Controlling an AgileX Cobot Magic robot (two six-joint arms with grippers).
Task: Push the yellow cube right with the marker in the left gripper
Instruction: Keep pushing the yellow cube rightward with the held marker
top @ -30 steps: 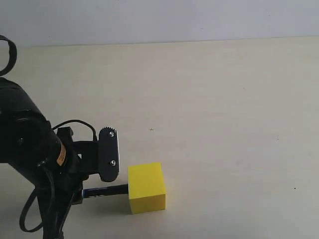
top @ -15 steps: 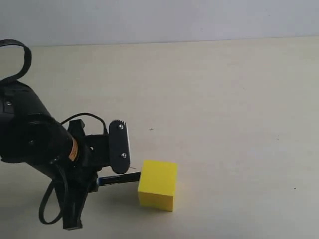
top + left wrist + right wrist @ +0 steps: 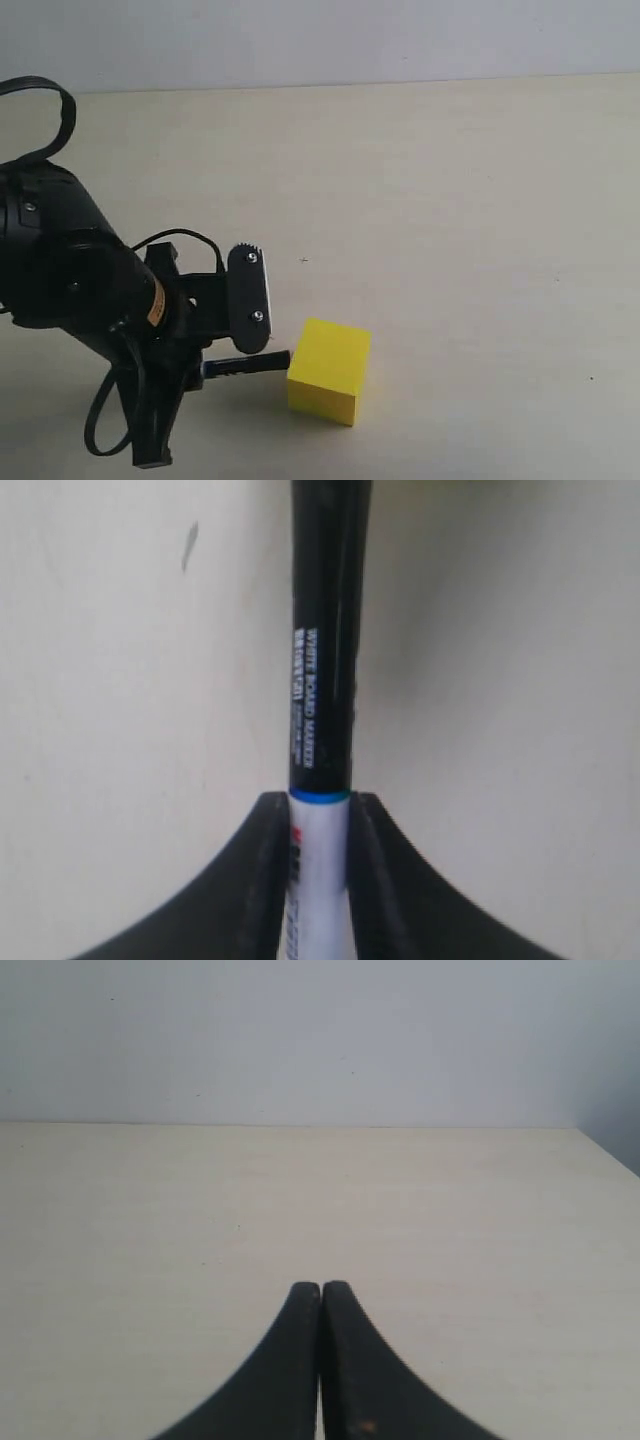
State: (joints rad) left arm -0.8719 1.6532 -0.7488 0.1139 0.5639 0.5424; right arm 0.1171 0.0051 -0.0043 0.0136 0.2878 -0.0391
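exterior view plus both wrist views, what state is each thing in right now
left gripper, shut on the marker, at its white barrel
marker, capped, near level, black end touching one side of the yellow cube
yellow cube, flat on the table, touched by the marker, not gripped
right gripper, shut, empty

The yellow cube looks smooth and matt (plastic or painted, unclear). The marker has a glossy black plastic cap and a smooth white barrel. The left gripper is matt black with shiny metal screws. The table is pale, matt and faintly wood-grained.
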